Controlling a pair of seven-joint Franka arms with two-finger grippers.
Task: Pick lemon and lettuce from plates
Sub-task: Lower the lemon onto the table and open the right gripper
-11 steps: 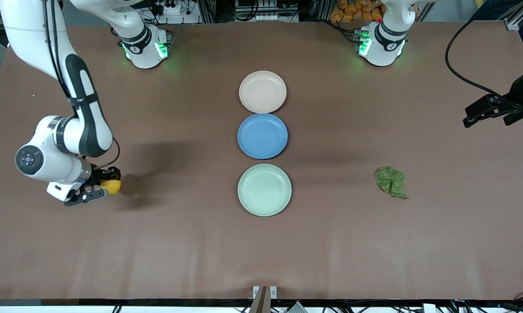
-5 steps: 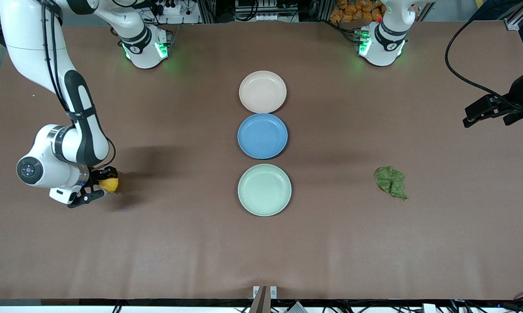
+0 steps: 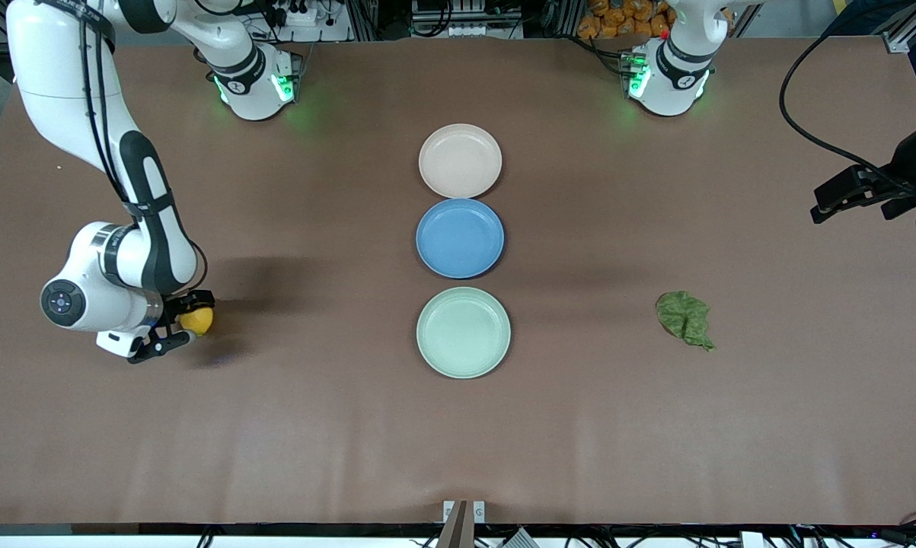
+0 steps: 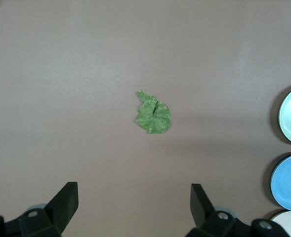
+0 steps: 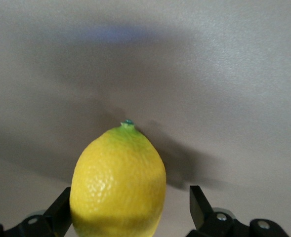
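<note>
Lemon between parted fingers, all three plates bare.

Your right gripper (image 3: pixel 170 329) sits low at the right arm's end of the table, released around the lemon (image 5: pixel 118 180), whose long axis points away from the wrist. Mint plate (image 3: pixel 463 332), blue plate (image 3: pixel 460 238) and beige plate (image 3: pixel 460 160) hold nothing. Lettuce (image 4: pixel 153 113) lies on the table below your open, waiting left gripper (image 4: pixel 134 210).

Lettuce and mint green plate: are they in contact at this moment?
Apart. In the front view the lettuce lies on the bare table, with open tabletop between it and the mint green plate.
</note>
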